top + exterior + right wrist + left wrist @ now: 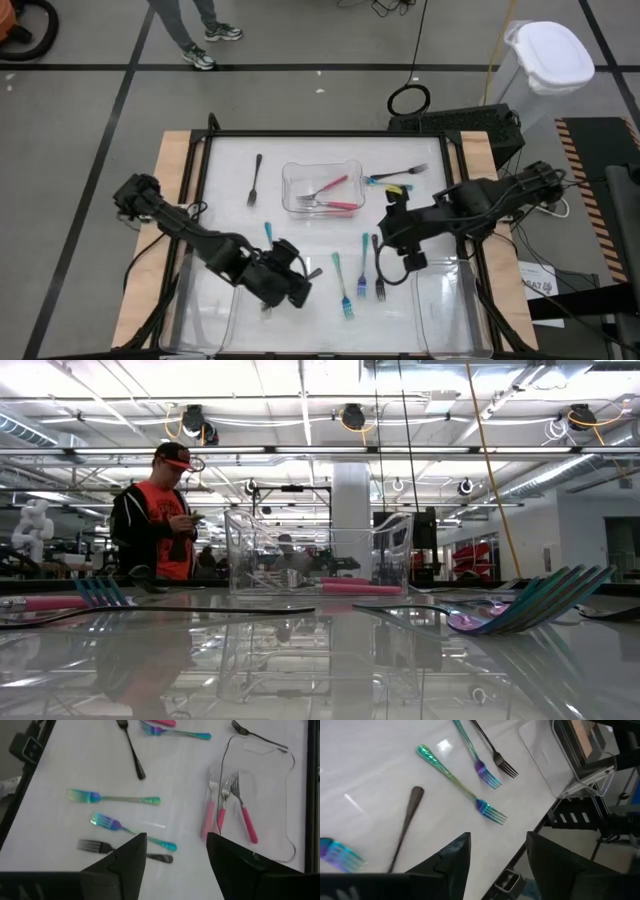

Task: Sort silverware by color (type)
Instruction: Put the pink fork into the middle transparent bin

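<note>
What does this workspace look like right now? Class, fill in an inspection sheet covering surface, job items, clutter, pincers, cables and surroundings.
Surface: white glossy table, wooden edge strips.
Job's things: two pink-handled forks inside the clear tray; teal forks and dark forks loose on the table.
Clutter: nothing seen.
Pincers: left pincer open, raised over the near part of the table; right pincer open, hovering above the loose forks.
Cables: a coiled cable on the floor behind the table.
Surroundings: a person standing beyond the table; white bin.
</note>
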Robot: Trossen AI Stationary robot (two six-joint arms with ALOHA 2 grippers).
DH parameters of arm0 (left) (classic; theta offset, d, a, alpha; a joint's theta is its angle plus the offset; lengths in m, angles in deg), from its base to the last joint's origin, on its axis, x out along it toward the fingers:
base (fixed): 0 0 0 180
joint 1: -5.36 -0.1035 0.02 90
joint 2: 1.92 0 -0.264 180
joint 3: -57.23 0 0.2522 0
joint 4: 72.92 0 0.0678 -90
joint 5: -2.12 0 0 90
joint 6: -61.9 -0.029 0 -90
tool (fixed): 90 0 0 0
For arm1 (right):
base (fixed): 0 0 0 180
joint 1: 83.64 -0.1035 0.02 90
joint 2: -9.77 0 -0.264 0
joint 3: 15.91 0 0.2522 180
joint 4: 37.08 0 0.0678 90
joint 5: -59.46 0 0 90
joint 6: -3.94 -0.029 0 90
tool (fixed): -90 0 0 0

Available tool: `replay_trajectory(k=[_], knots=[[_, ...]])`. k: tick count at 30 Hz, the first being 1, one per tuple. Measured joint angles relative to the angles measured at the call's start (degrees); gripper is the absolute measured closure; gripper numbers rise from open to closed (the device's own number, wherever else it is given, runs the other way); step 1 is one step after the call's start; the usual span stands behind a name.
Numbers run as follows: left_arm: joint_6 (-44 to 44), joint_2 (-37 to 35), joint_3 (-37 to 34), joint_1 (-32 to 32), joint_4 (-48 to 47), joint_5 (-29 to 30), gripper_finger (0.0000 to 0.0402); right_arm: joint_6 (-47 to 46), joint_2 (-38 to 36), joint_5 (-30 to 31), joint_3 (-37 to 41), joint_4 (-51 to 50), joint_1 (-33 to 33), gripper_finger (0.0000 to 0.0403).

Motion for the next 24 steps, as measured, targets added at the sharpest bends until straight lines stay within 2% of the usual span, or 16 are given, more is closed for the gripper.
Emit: replay_trajectory(k=[10,17,24], knots=[[0.0,6.6,6.8,-4.2,-2.2,-2.0,0.0212,-3.5,-8.0,0.0,0.0,-4.4,-2.4,0.0202],[-0.9,9.9,12.1,-7.0,-9.8,-3.1,0.0212,-9.6,-13.7,1.8,0.0,-8.5,-3.6,0.0202],[7.0,11.1,13.2,-8.3,-19.5,-7.5,0.0212,-11.9,-17.0,3.3,0.0,-9.1,-3.9,0.0202]])
